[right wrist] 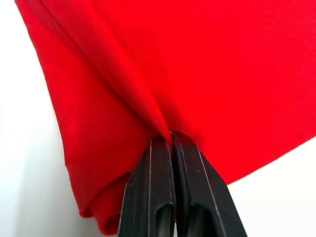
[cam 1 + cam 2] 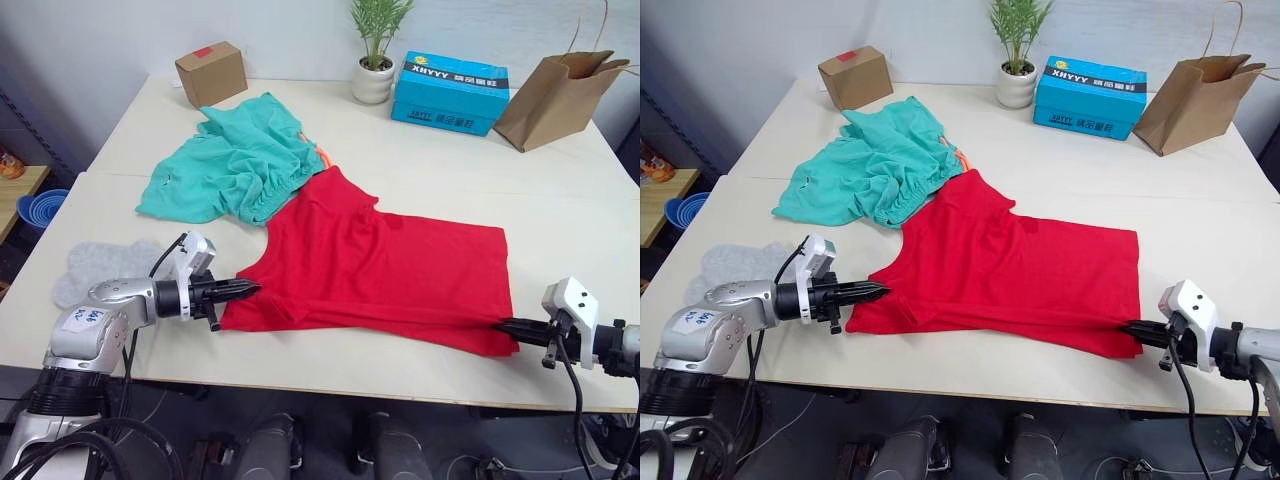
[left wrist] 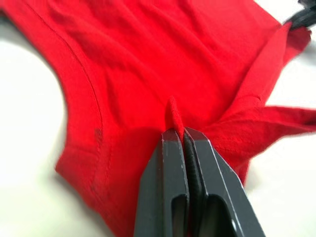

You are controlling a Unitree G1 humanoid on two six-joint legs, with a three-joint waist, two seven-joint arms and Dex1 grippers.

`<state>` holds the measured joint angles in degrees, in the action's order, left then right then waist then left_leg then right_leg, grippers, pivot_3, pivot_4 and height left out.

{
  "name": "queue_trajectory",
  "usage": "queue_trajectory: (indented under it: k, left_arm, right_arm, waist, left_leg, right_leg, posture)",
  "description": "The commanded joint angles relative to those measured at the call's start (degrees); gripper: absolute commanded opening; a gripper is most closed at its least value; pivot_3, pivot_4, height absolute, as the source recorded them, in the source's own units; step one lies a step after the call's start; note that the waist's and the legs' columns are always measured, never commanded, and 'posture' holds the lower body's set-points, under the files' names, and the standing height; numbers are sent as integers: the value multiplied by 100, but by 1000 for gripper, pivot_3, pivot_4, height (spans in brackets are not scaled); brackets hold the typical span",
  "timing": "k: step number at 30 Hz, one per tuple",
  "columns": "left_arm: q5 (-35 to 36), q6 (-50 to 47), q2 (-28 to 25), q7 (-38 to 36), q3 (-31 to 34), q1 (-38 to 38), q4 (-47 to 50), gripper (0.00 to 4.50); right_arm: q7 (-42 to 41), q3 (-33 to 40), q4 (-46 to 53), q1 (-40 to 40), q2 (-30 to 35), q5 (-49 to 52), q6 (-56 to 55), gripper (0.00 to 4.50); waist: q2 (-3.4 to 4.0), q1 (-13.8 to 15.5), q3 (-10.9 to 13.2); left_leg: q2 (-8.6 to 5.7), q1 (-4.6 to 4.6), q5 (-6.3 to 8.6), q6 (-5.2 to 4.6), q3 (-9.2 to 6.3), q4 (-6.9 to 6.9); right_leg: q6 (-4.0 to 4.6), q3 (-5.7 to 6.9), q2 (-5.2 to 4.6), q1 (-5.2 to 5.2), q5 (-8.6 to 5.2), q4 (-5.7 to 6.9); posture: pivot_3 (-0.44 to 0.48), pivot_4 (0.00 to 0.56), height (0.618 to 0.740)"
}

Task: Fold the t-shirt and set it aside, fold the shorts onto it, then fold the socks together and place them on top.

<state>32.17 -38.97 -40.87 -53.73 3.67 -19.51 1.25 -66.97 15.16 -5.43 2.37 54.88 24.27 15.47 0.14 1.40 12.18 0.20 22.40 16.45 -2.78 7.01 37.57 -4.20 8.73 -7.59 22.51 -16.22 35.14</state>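
1. The left gripper [image 2: 250, 288] is pinching the red t-shirt [image 2: 385, 265] at its near left edge; the right gripper [image 2: 503, 324] is squeezing its near right corner.
2. The teal-green shorts [image 2: 235, 160] are lying beyond the left gripper; the grey socks [image 2: 100, 266] are beside its arm.

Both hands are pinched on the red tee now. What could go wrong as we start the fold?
1. The left hand and right hand each pinch only a small pucker of the t-shirt, so it may slip out.
2. The tee's upper edge touches the shorts, which could be dragged along.
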Motion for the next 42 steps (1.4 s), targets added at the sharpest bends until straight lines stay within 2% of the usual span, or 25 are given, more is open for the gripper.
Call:
queue_trajectory:
  k: [1, 5, 8, 10, 14, 15, 17, 22, 24, 25, 26, 29, 31, 37, 42]
  left_arm:
    - [41, 282, 10, 12, 345, 61, 134, 1004]
    - [-229, 1169, 250, 427, 767, 12, 30, 2357]
    - [-172, 1466, 295, 558, 1168, 15, 50, 3312]
    - [-96, 1513, 175, 385, 1256, 128, 240, 3928]
    - [-107, 1640, -241, -274, 1149, 533, 647, 3928]
    - [-208, 1787, -375, -522, 1028, 679, 733, 3947]
    - [-615, 2314, -602, -984, 625, 991, 804, 3545]
    - [-1074, 2971, -628, -1465, -139, 1370, 951, 2111]
    - [-1321, 3255, -584, -1508, -381, 1326, 819, 1539]
    - [-1451, 3391, -492, -1450, -501, 1223, 701, 1132]
    - [-1509, 3443, -396, -1401, -589, 1118, 617, 911]
    - [-1615, 3475, -176, -1331, -774, 865, 494, 24]
    - [-1793, 3508, -225, -1502, -1024, 731, 531, 24]
    - [-1889, 3349, 226, -1168, -1254, 291, 494, 24]
    - [-1860, 2961, 743, -396, -1024, -115, 233, 24]
  right_arm:
    - [153, 457, 201, 117, -54, 131, -48, 1014]
    - [368, 1006, 258, 298, -142, -5, -672, 2458]
    - [430, 1390, 557, 495, -229, 37, -1037, 3510]
    - [282, 1550, 1044, 714, -287, 351, -884, 3546]
    - [254, 1499, 2115, 950, -331, 990, -213, 3546]
    - [232, 1393, 2348, 1020, -358, 1060, -134, 3360]
    - [213, 933, 2661, 1110, -450, 843, -246, 2970]
    - [243, -168, 2526, 986, -776, 40, -867, 1250]
    - [315, -405, 2321, 832, -875, -204, -1055, 621]
    - [333, -519, 2206, 734, -913, -305, -1140, 163]
    - [350, -600, 2115, 656, -943, -369, -1192, 1]
    - [378, -696, 1971, 537, -995, -423, -1274, 0]
    - [390, -732, 1921, 487, -1005, -428, -1287, 0]
    - [494, -778, 1860, 438, -1064, -443, -1284, 0]
    - [742, -619, 1678, 439, -1145, -490, -1321, 0]
  waist:
    - [0, -1, 0]
    - [0, 5, 0]
    - [0, 7, 0]
    - [-2, 8, -1]
    - [-1, -24, -1]
    - [-2, -25, -1]
    - [-4, -15, -3]
    - [-7, 17, -5]
    - [-7, 11, -5]
    - [-7, 10, -5]
    - [-7, 8, -5]
    - [-7, 10, -5]
    - [-9, 6, -5]
    - [-9, 7, -6]
    - [-10, 10, -6]
  left_leg:
    - [0, 0, 1, 2, 0, 0]
    - [-2, 0, 0, 0, 1, -2]
    - [-2, 1, 1, 0, 2, -1]
    - [-1, 0, 1, 1, 2, -4]
    - [0, -6, 1, 2, 6, -17]
    - [1, -5, 1, 3, 5, -18]
    - [3, -8, 2, 6, 5, -19]
    - [0, -6, 5, 6, 4, -24]
    - [-1, -2, 6, 3, 5, -24]
    - [-2, -1, 6, 3, 5, -24]
    - [-2, 0, 6, 3, 5, -24]
    - [-1, -2, 4, 3, 4, -22]
    - [0, -1, 3, 3, 4, -22]
    - [-1, -1, 2, -1, 4, -14]
    - [-1, -1, -3, -10, 3, -11]
  right_leg:
    - [0, 0, 0, 0, 0, 0]
    - [0, 2, 1, 0, 0, -4]
    - [-1, 2, 1, -1, 1, -3]
    - [-1, 2, 2, -1, 1, -3]
    - [-1, -4, 3, 0, 0, -8]
    - [-1, -5, 3, 1, 0, -8]
    - [0, -6, 4, 1, 0, -9]
    - [3, -10, -2, 4, -2, -21]
    - [3, -10, -5, 7, -1, -24]
    - [3, -10, -4, 8, -1, -26]
    - [3, -9, -4, 8, -1, -25]
    - [3, -7, -4, 8, -1, -20]
    - [3, -3, -2, 7, -1, -17]
    - [3, 0, -1, 3, 0, -12]
    - [2, 1, 0, 2, 0, -6]
  posture:
    - [0, 150, 740]
    - [0, 150, 740]
    - [0, 150, 740]
    - [0, 150, 740]
    - [0, 150, 740]
    - [0, 150, 740]
    - [0, 150, 740]
    - [0, 150, 740]
    - [0, 150, 740]
    - [0, 150, 740]
    - [0, 150, 740]
    - [0, 150, 740]
    - [0, 150, 740]
    - [0, 150, 740]
    - [0, 150, 740]
